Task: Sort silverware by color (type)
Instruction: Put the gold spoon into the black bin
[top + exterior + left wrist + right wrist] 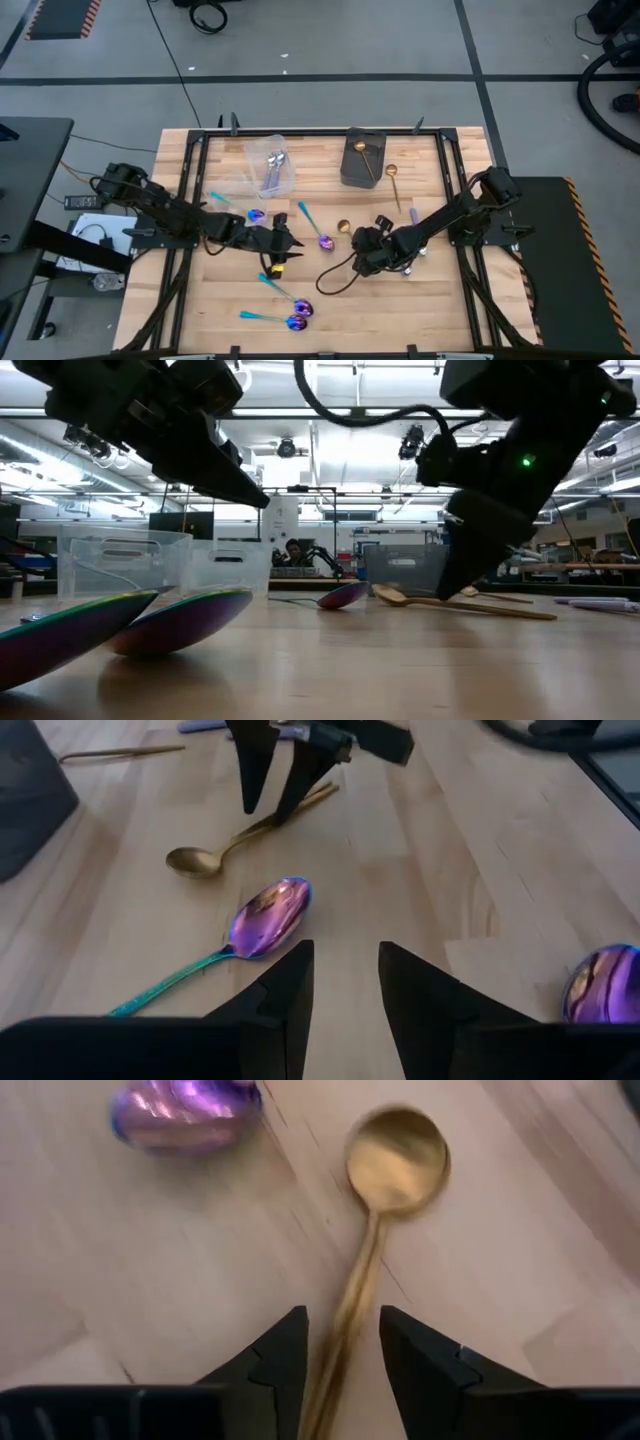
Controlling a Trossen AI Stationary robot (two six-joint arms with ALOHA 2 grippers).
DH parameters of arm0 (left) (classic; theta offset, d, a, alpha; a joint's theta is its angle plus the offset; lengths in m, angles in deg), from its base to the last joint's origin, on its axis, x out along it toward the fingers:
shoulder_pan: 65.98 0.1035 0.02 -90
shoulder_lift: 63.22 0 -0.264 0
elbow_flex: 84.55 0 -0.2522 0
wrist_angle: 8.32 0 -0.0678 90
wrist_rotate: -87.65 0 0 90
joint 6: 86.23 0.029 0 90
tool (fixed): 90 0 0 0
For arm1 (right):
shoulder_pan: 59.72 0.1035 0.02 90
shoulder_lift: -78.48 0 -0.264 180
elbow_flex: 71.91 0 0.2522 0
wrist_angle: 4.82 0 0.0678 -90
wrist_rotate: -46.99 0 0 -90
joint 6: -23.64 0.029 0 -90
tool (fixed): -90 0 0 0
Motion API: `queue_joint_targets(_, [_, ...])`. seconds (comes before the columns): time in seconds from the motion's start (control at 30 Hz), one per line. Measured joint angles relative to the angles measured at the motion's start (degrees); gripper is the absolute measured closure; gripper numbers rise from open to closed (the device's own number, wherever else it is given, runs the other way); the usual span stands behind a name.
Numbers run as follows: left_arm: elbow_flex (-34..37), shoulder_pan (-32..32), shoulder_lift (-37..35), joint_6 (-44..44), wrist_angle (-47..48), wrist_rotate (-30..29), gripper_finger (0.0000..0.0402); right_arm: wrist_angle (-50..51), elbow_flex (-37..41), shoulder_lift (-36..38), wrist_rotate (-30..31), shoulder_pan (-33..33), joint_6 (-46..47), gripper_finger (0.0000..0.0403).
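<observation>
1. Straddling the handle of a gold spoon (372,1270), the right gripper (341,1342) has its fingers apart, one on each side of the handle and not yet clamped; the placing reads as lining up a pinch on the slim handle, not on the bowl
2. Lying flat on the table (440,300) near its middle, that gold spoon points its bowl toward an iridescent purple spoon (185,1115) just beside it; the two bowls are close but apart
3. Hovering near the table's middle, the left gripper (344,982) has its fingers apart and holds nothing; a purple spoon with a teal handle (262,920) lies just ahead of its tips, likely the next of that colour
4. Holding silver spoons already, the clear tub (268,165) stands at the far side of the table; it seems to be the bin for that colour
5. Standing beside it, the dark grey box (362,158) has a gold spoon propped in it and another gold spoon (393,183) lying just outside, so gold likely belongs there
6. Remaining loose: a purple spoon near the table's middle and two near the front edge, well apart from both bins; the sort looks roughly half done
</observation>
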Motion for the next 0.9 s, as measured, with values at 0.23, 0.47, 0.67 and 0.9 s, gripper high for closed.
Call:
queue_joint_targets(0.23, [0.0, 0.0, 0.0, 0.0, -0.3, 0.0, 0.0279, 1.4, 0.2, 0.0, -0.7, 0.8, 1.0, 0.0217])
queue_joint_targets(0.47, [0.0, 0.0, 0.0, 0.0, -0.3, 0.0, 0.0279, 0.1, 0.2, -0.4, 1.7, 2.2, -1.5, 0.0193])
queue_joint_targets(0.67, [0.0, 0.0, 0.0, 0.0, -0.1, 0.0, 0.0279, 0.0, 0.2, -0.4, -0.1, 3.1, -6.2, 0.0203])
queue_joint_targets(0.9, [0.0, 0.0, 0.0, 0.0, 0.3, 0.0, 0.0279, -0.2, 0.2, -0.4, -1.3, 3.5, -7.6, 0.0206])
